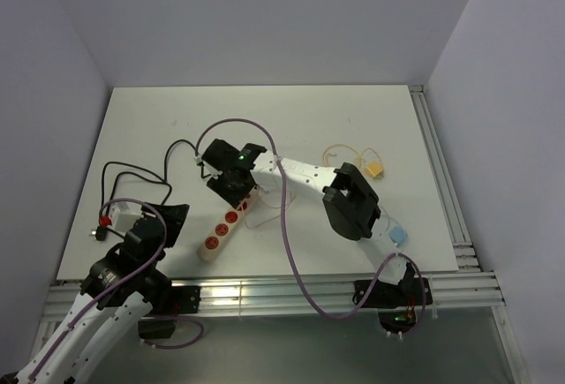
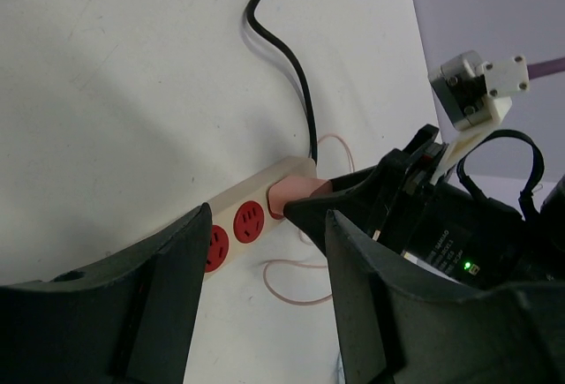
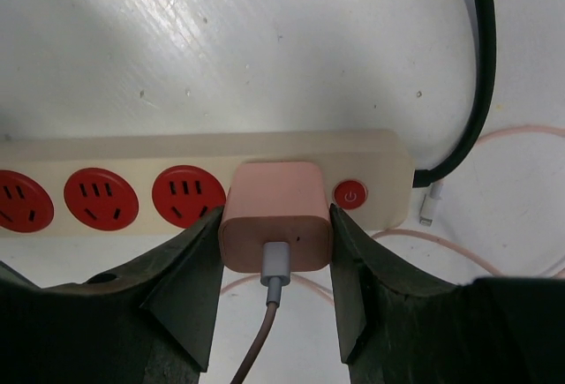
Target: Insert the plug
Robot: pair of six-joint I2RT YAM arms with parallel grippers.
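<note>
A pink plug point(image 3: 274, 212) with a grey-pink cable stands on the cream power strip point(image 3: 177, 150), in the socket beside the red power button point(image 3: 350, 195). Its base meets the strip's face and no prongs show. My right gripper point(image 3: 274, 218) is shut on the plug, one finger pressed on each side. From above, the right gripper point(image 1: 231, 181) sits over the far end of the strip point(image 1: 222, 228). My left gripper point(image 2: 265, 313) hangs open and empty high over the table, off to the left of the strip.
The strip's black mains cable point(image 1: 132, 172) loops off to the left. A thin pink cable point(image 2: 291, 287) coils on the table by the strip, with a white connector end point(image 3: 430, 203). A small yellow item point(image 1: 375, 170) and a blue one point(image 1: 397, 237) lie at right.
</note>
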